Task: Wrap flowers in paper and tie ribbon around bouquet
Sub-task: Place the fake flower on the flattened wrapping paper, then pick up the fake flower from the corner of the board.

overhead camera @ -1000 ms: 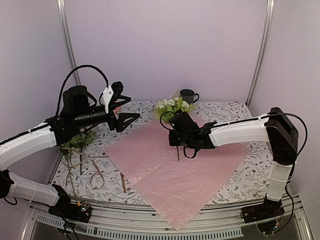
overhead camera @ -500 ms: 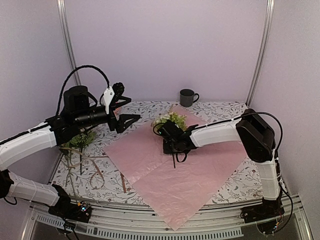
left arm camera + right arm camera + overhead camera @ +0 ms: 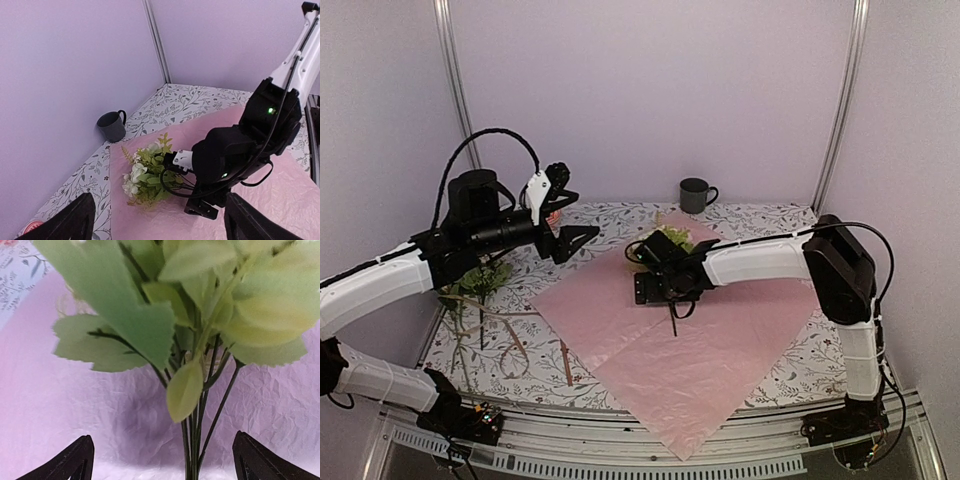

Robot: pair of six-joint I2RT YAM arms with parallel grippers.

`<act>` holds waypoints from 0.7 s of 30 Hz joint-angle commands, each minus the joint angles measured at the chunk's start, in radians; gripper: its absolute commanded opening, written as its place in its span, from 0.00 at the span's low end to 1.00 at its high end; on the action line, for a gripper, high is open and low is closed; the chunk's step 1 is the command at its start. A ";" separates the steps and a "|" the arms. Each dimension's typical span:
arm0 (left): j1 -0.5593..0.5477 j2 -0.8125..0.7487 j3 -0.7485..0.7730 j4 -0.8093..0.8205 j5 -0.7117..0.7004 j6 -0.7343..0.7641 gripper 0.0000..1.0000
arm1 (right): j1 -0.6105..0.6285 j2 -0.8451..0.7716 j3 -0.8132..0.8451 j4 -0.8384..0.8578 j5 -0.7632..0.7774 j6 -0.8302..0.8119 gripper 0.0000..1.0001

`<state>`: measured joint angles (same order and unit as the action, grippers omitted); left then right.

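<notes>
Clutter near the two grippers is little. Behind the right gripper point(image 3: 660, 290), close to the back wall and well apart from it, stands a dark grey ceramic mug point(image 3: 695, 195). Below the left arm, on the white table cloth point(image 3: 770, 220) printed with grey twigs, lie a loose green leafy sprig point(image 3: 480, 283) with long brownish stalks and a narrow beige ribbon point(image 3: 520, 352) in limp loops. Both are far to the left of the right gripper and not in its way. The large crinkly lilac-pink sheet of paper point(image 3: 720, 350) is spread under the right gripper.

In the top view the black body of the right gripper hides the middle of the bunch of artificial flowers point(image 3: 670, 238). Only pale blooms with green leaves behind it and thin stalk ends in front of it show. The right wrist view gives the hidden part: the two fingers stand wide apart, and the thin dark stems run between them on the paper, touching neither. The left wrist view adds the white blooms just beyond the right gripper.

The left gripper point(image 3: 586, 214) hangs in the air, well apart from the flowers, fingers apart with nothing between them.
</notes>
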<state>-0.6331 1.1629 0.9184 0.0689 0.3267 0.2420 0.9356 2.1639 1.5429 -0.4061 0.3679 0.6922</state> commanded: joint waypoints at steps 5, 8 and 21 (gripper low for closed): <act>0.026 0.098 0.105 -0.101 -0.243 -0.044 0.95 | -0.001 -0.318 -0.101 0.027 -0.065 -0.042 0.99; 0.107 0.165 0.193 -0.239 -0.402 -0.162 0.96 | -0.002 -0.416 -0.164 0.062 -0.090 -0.146 0.99; 0.531 0.308 0.077 -0.500 -0.597 -0.650 0.94 | -0.096 -0.609 -0.394 0.182 -0.136 -0.335 0.99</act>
<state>-0.1265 1.4784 1.0523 -0.3576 -0.2150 -0.2440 0.8555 1.5833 1.1748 -0.2646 0.2546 0.4149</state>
